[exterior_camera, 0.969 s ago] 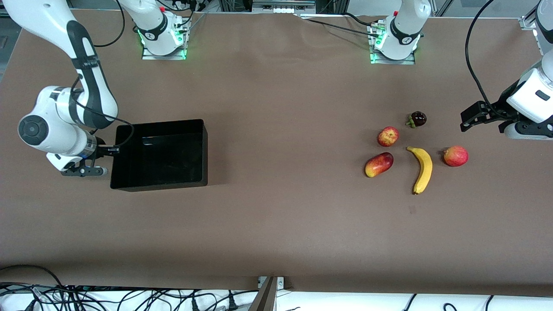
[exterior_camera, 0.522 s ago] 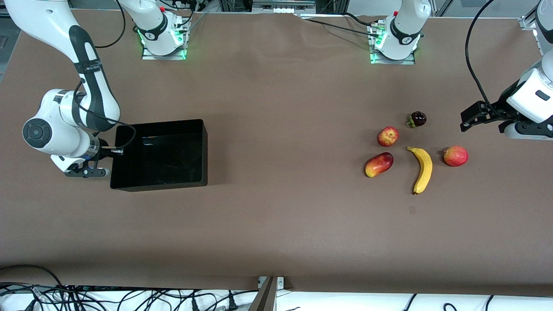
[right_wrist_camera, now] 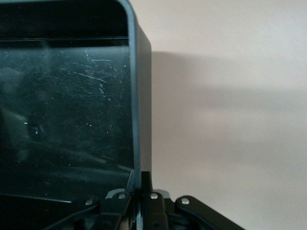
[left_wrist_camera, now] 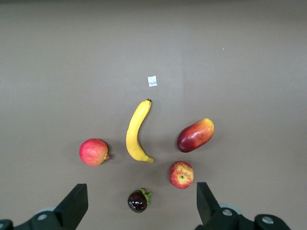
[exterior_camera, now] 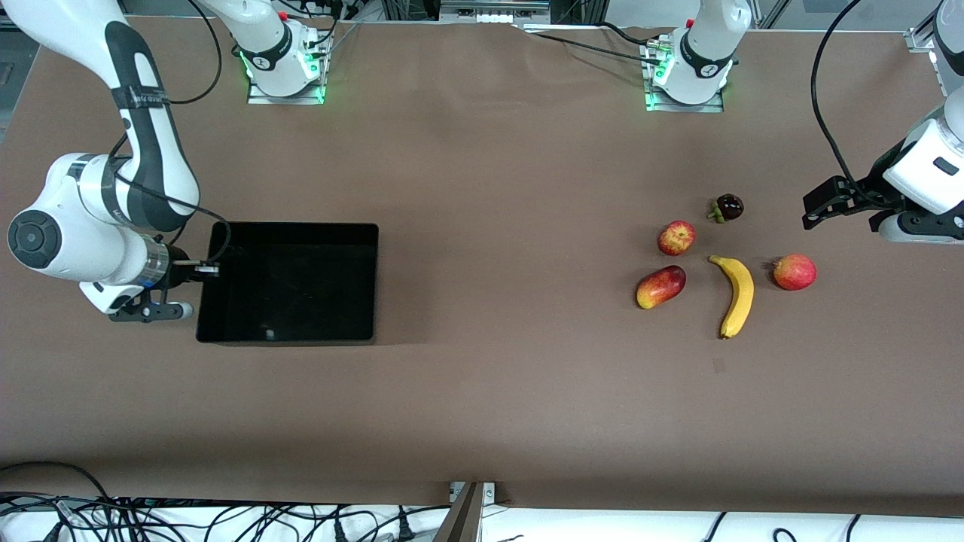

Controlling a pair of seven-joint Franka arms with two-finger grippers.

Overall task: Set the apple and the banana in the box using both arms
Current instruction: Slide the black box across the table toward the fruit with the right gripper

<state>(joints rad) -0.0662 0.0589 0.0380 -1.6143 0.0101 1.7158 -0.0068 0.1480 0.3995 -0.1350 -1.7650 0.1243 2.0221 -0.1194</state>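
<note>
brown tabletop (exterior_camera: 482, 391). right claw (right_wrist_camera: 139, 194) pinched on the wall of the empty box (exterior_camera: 215, 248), at the right arm's end. keep that grip square while lifting. left claw (left_wrist_camera: 139, 211) spread wide, holding nothing, hovers high up near the dark mangosteen.
</note>
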